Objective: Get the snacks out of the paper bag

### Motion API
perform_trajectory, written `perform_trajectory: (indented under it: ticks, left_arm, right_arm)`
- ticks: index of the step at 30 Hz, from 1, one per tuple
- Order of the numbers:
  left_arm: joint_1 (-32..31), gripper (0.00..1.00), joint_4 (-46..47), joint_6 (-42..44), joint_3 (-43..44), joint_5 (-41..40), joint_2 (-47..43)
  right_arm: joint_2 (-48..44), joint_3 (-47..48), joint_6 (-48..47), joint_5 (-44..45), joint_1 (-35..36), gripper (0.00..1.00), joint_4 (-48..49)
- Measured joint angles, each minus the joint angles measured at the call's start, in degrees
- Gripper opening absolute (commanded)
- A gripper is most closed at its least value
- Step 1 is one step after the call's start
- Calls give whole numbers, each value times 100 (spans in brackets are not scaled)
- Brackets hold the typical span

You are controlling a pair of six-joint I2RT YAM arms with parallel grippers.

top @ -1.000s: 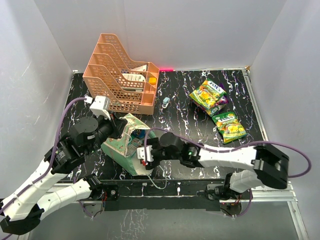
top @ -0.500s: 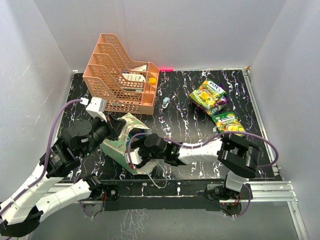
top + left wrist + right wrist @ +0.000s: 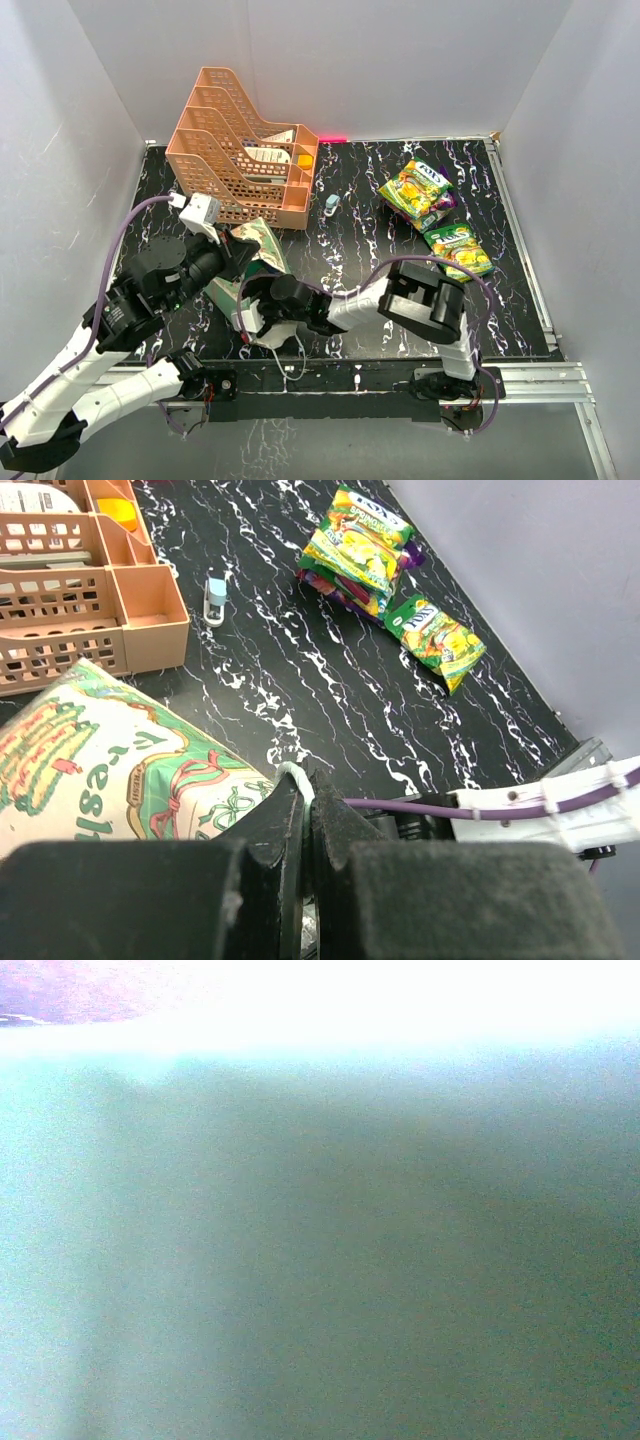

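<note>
My left pincer point(image 3: 303, 798) clamped on paper bag point(image 3: 120, 765) rim. Bag on its side on desk point(image 3: 360, 255). Right pincer point(image 3: 254, 317) nearer, buried in mouth; can't tell jaws. Snacks point(image 3: 422, 190) already out lie far right.

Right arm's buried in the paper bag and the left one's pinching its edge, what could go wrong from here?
The right wrist view is only a green blur, so the right arm works blind inside the paper bag and may grab paper rather than its contents. The left fingers pinch just the rim; pushing could tear it or pull it free. The white string handle lies beside that arm and might snag.
</note>
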Motion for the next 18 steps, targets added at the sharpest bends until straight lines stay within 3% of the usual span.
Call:
perform_trajectory:
  ticks: [4,7,12,18]
  left_arm:
    - [0,0,-50,-4,0,114,26]
    - [0,0,-103,-17,0,122,15]
    - [0,0,-177,-50,0,92,-90]
    - [0,0,-293,-109,-59,-105,-247]
  right_arm:
    - [476,129,-50,358,-4,58,743]
    - [682,205,-66,629,-4,30,1102]
    - [758,227,-15,1034,-26,12,1504]
    - [586,129,109,1189,-146,7,1478]
